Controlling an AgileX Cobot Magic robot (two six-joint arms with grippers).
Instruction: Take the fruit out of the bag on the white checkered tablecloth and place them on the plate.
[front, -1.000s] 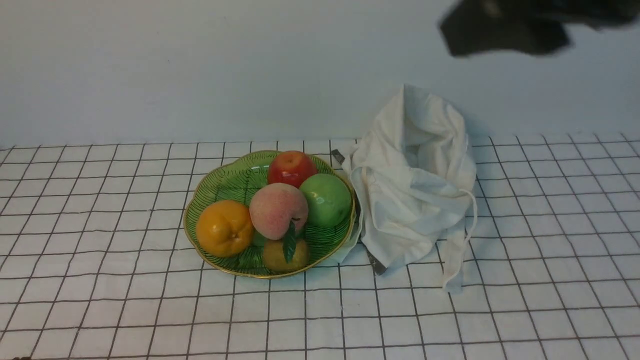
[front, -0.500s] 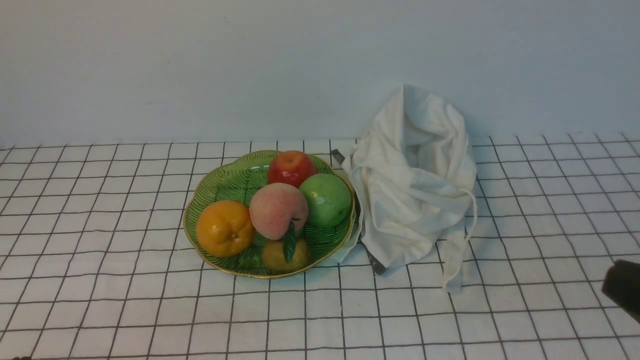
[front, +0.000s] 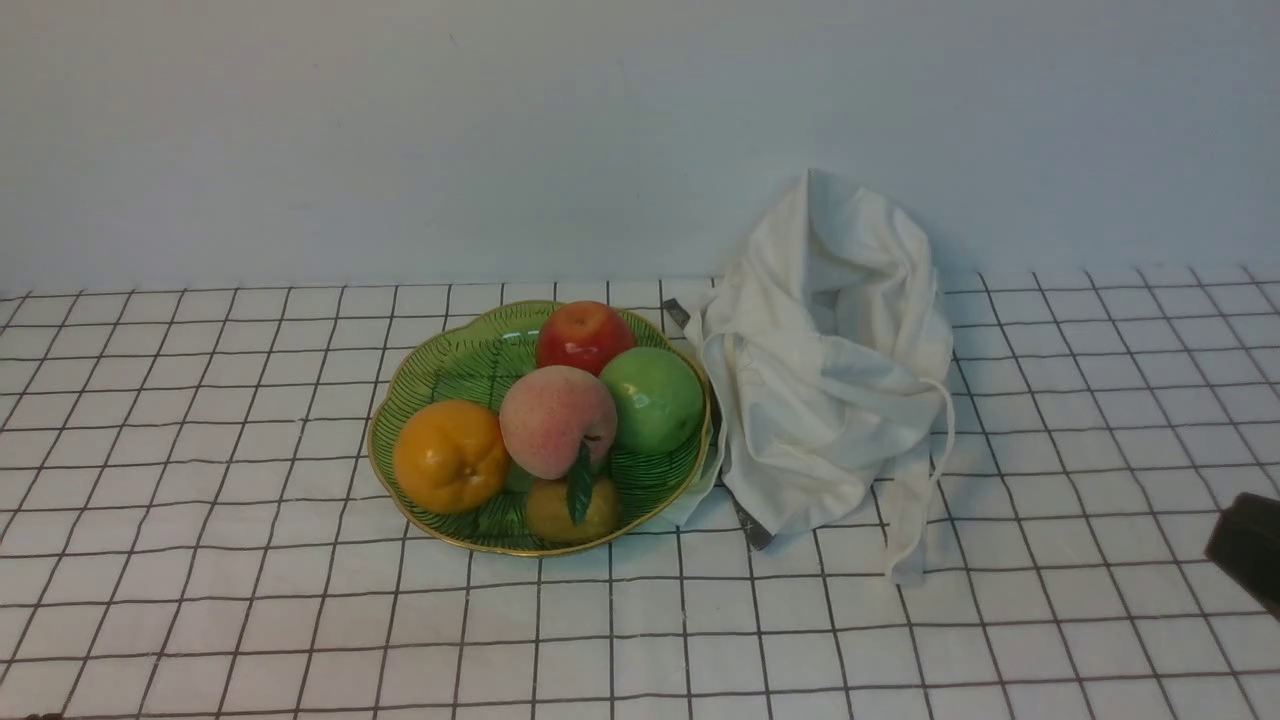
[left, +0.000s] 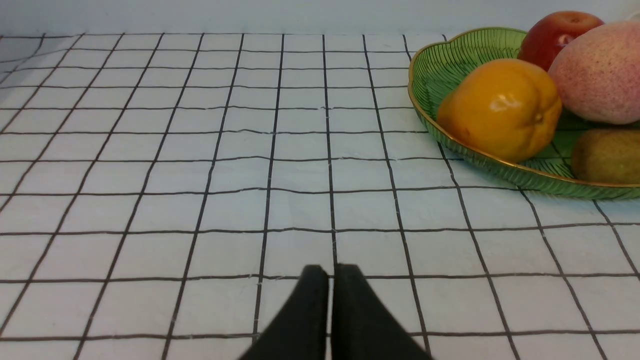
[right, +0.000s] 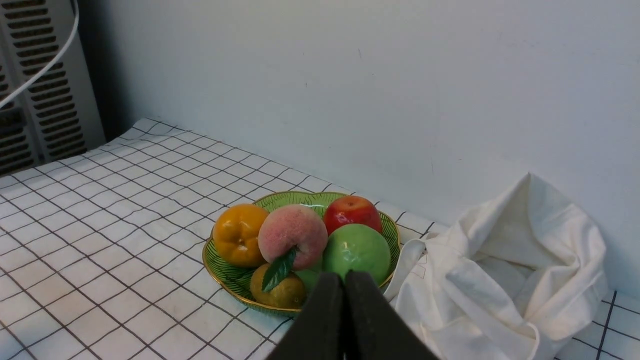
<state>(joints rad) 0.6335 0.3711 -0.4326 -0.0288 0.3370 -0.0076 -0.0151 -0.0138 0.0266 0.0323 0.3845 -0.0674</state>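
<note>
- The pale pink-and-yellow fuzzy peach (front: 556, 420) is set on the green leaf-patterned, gold-rimmed plate (front: 440, 362), among an orange (front: 450, 456), a red apple (front: 583, 335) and a green apple (front: 652, 398).
- The crumpled white cloth bag (front: 830, 370) is laid just beside the plate on the white checkered tablecloth (front: 200, 600).
- The black fingers of the left gripper (left: 330, 272) are pressed together; so are those of the right gripper (right: 344, 277).

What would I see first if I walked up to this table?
A green leaf plate piled with bright fruit sits on the checkered tablecloth, a fuzzy pink peach in the middle. Just right of it slumps a crumpled white bag.
</note>
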